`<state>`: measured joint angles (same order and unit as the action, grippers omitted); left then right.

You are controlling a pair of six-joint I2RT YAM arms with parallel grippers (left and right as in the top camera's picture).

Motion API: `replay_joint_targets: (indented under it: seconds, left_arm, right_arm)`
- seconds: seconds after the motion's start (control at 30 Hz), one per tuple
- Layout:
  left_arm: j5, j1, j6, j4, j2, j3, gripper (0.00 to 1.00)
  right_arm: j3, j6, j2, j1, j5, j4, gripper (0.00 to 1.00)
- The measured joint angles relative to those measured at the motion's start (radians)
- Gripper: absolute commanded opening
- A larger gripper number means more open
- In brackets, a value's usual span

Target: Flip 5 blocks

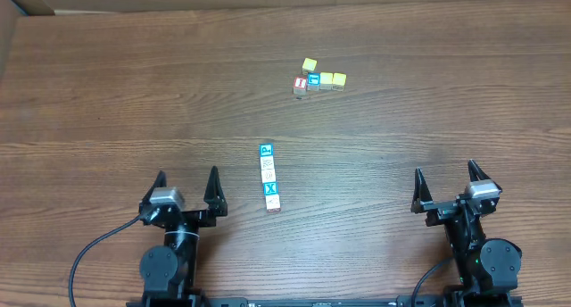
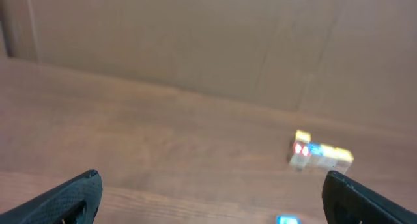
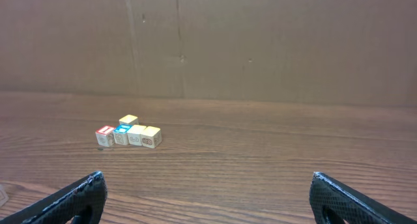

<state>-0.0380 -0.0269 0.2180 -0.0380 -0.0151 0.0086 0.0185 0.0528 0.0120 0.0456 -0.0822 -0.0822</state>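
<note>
- Desk (image 1: pixel 107 93): brown wood-grain top that carries every item listed.
- Blocks (image 1: pixel 268 176): small wooden cubes touching end to end in one line. The line lies in the middle of the desk and runs from the near edge toward the far edge at a slight slant. Tops from the far end read blue, white, white, then blue with a white X. The top of the nearest cube cannot be read. The line lies between the two hands, closer to the left one, and touches neither.
- Cluster (image 1: pixel 319 77): five cubes pressed together toward the far edge, well apart from the line. A red-topped cube (image 1: pixel 301 83), a blue-topped one and two yellow ones form a row. A third yellow one sits just behind them.
- Left hand (image 1: pixel 187 173): near edge, left part of the desk. It is released, with fingers spread wide and nothing between them.
- Right hand (image 1: pixel 444 169): near edge, right part of the desk. It is also released and spread wide, grasping nothing.
- Cardboard wall (image 3: pixel 260 42): plain brown, standing along the far edge.
</note>
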Motion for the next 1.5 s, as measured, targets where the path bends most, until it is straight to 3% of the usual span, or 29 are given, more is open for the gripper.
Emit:
replay_joint_targets:
  seconds: [1.5]
  left_arm:
    - [-0.005,0.0,0.0,-0.037,0.0,0.0,1.0]
  right_arm:
    - [0.0,0.0,0.0,0.0,0.0,0.0,1.0]
